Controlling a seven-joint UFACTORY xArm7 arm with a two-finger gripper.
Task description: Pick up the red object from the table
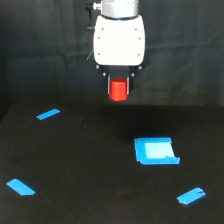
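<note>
The red object (118,90) is a small orange-red block hanging well above the black table (90,165). My gripper (119,91) is shut on it, its dark fingers (108,86) pressing on both sides below the white gripper body (119,41). The block's top is visible between the fingers. It sits at the upper middle of the exterior view, in front of the dark backdrop.
A flat blue square patch (156,150) lies on the table toward the exterior view's right. Blue tape strips lie at the left (48,114), the lower left (20,187) and the lower right (190,195).
</note>
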